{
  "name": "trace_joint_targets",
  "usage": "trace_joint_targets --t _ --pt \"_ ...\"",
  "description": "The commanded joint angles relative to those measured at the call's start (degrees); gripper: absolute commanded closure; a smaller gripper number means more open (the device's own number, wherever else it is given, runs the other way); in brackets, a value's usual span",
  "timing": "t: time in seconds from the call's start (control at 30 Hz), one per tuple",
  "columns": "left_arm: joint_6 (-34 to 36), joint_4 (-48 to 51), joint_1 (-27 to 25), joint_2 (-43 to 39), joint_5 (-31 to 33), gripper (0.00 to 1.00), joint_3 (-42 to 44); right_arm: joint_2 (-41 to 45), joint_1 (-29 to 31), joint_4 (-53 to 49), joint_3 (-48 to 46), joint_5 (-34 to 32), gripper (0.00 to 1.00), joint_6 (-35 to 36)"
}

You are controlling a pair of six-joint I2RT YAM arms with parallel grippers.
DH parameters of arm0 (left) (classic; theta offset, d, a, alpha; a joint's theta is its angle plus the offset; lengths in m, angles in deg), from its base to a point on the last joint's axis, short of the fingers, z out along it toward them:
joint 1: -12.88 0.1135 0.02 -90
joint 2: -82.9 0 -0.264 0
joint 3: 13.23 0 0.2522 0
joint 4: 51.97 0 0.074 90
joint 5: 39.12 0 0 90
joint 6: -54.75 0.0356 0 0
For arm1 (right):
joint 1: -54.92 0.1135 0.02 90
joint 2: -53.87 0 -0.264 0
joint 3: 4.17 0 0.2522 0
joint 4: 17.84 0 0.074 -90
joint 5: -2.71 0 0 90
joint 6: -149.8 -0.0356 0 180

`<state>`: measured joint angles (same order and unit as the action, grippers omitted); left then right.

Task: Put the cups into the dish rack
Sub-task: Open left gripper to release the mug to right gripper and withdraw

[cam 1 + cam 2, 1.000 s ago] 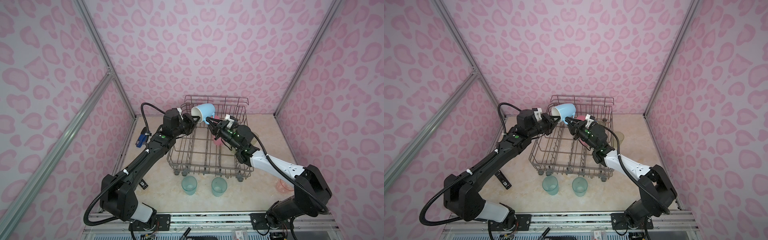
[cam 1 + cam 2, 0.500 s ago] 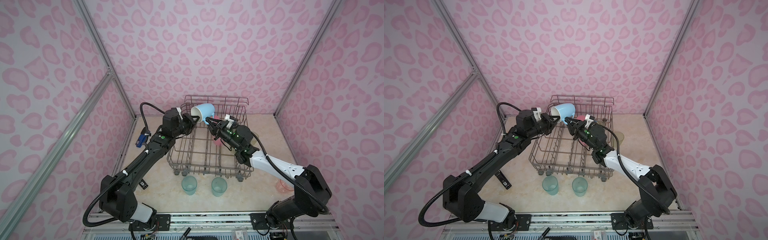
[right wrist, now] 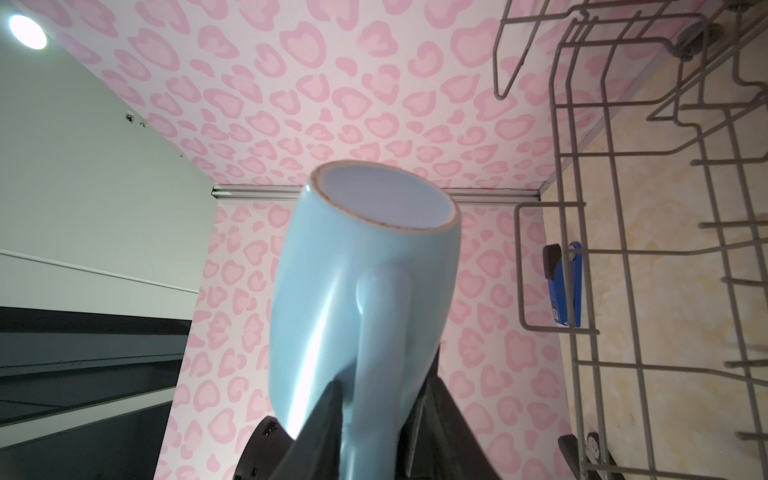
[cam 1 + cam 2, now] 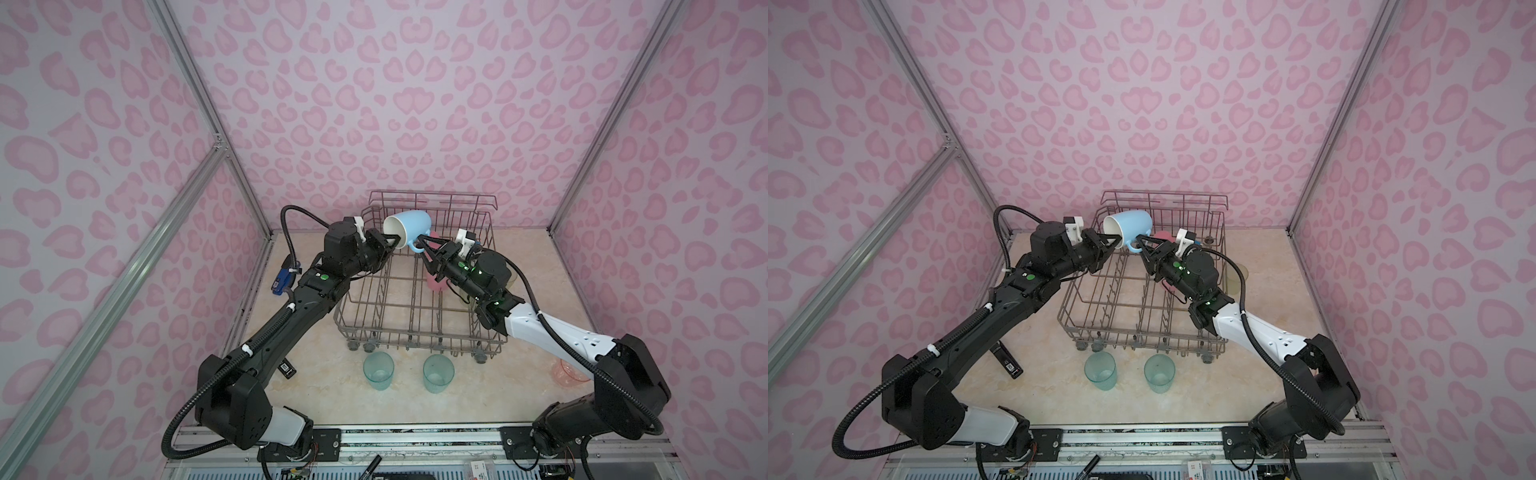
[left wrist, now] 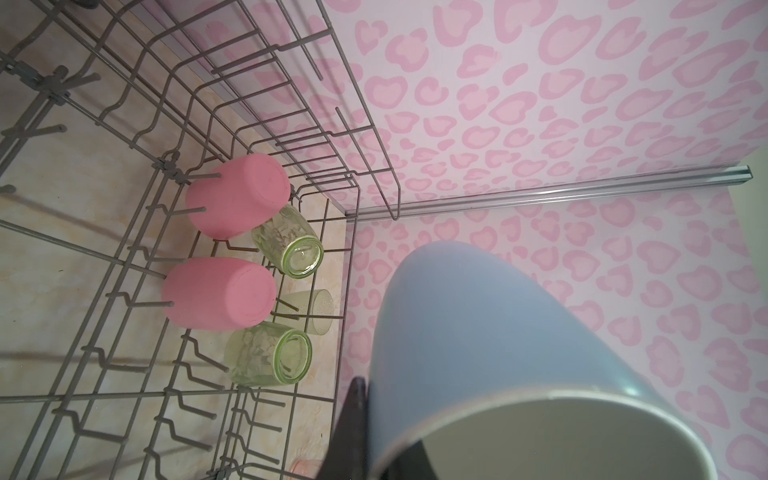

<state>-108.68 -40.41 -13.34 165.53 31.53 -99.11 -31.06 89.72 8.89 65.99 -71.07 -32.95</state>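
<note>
Out past the left arm's wrist, well clear of the fingers, a blue stapler (image 4: 283, 281) lies on the table (image 4: 316, 374) just outside the dish rack (image 4: 415, 332); the left gripper (image 4: 395, 241) is clamped on the rim of the light-blue mug (image 4: 409, 226), one finger inside the white mouth and one on the outer wall; the mug hangs tipped on its side straight ahead of those fingertips, above the rack's far left corner, mouth toward the left gripper and handle pointing down; the rack's tall back rail rises just behind the mug, and open rows of tines lie below both grippers; the right gripper (image 4: 419, 247) meets the mug from the opposite side, its fingers flanking the handle; whether they press on it or stand just clear of it cannot be told; below and behind the right gripper two pink tumblers (image 5: 237, 195) sit mouth-down on tines, with two yellow-green tumblers (image 5: 289, 241) just beside them against the rack's side wall; nearer the arm bases, two teal tumblers (image 4: 378, 371) stand upright on the table just outside the rack's near edge; a salmon tumbler (image 4: 567, 371) shows beside the right arm's elbow.
</note>
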Motion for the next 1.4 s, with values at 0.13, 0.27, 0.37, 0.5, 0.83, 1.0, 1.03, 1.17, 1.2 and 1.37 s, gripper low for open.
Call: trace_joint_targets --t 0.13,0.27,0.37,0.5,0.83,1.0,1.03,1.17,1.2,1.37 --pt "1.1 -5.2 -0.5 -1.0 -4.4 0.97 0.2 0.2 -0.2 -0.3 -0.3 0.0 0.81 0.5" --pt "2.2 -5.2 -1.0 -0.8 -4.5 0.97 0.2 -0.1 -0.1 -0.1 0.1 0.3 0.85 0.6" --pt "2.6 -5.1 -1.0 -0.7 -4.9 0.97 0.4 -0.1 0.0 -0.6 0.7 0.2 0.91 1.2" --pt "3.2 -4.8 -1.1 -0.4 -5.3 0.97 0.1 -0.5 0.0 -0.8 1.3 0.3 0.94 1.5" --pt "5.6 -1.7 -1.0 1.1 -5.6 0.79 -1.1 -0.1 -0.1 0.4 2.2 -0.2 1.0 5.6" --pt "6.4 -1.0 -0.9 1.4 -5.3 0.7 -0.8 1.7 -0.3 -3.0 2.4 -2.2 1.0 10.7" --pt "6.5 -0.9 -0.9 1.3 -5.3 0.7 -0.8 2.2 -0.4 -3.8 2.4 -2.7 1.0 11.6" --pt "7.1 -0.5 -0.5 1.1 -5.1 0.66 -0.7 3.4 -0.5 -7.3 2.7 -4.8 1.0 15.8" --pt "7.2 -0.3 -0.4 1.1 -5.2 0.65 -0.6 3.6 -0.5 -7.9 2.8 -5.2 1.0 16.9" --pt "8.3 0.5 0.2 0.3 -5.1 0.5 0.1 4.4 -0.5 -11.2 3.2 -8.0 1.0 21.1"
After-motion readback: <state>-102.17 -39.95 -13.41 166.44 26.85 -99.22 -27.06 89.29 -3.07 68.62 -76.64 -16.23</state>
